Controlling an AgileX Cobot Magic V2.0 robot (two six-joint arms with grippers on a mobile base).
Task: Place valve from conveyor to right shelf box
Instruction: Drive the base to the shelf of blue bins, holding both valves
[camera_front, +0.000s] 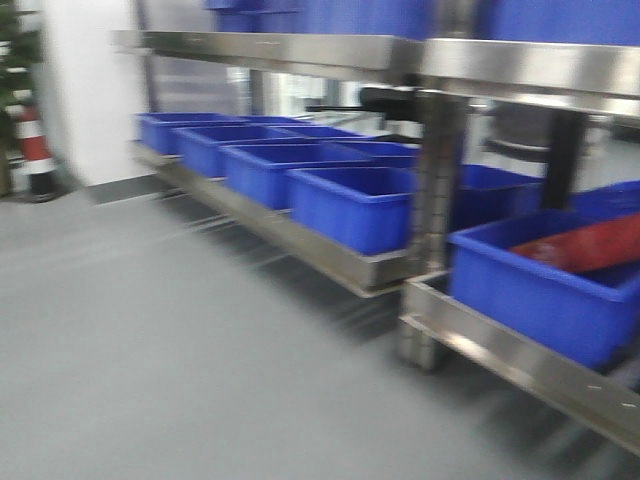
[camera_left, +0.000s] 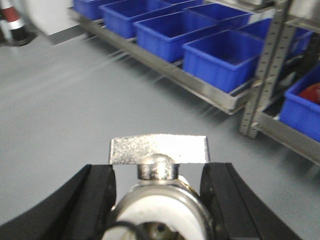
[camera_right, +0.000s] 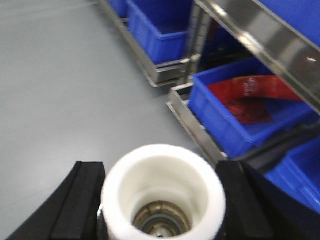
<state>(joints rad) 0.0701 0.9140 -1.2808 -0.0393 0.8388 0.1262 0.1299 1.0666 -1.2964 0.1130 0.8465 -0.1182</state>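
Observation:
My left gripper (camera_left: 159, 172) is shut on a metal valve (camera_left: 159, 150) with a flat silver handle and a white end, held above the grey floor. My right gripper (camera_right: 161, 170) is shut on another valve (camera_right: 120, 190), whose white open end faces the camera. The right shelf (camera_front: 330, 255) of stainless steel runs along the right side and carries a row of blue boxes (camera_front: 350, 205). One blue box (camera_right: 225, 125) close to my right gripper holds a red packet (camera_right: 245, 97). The conveyor is out of view. All views are blurred by motion.
A steel upright post (camera_front: 435, 200) stands between shelf sections. An upper steel rail (camera_front: 520, 65) carries more blue boxes. A red-and-white cone (camera_front: 35, 150) stands at the far left by the wall. Grey floor (camera_front: 180, 340) spreads in front of the shelf.

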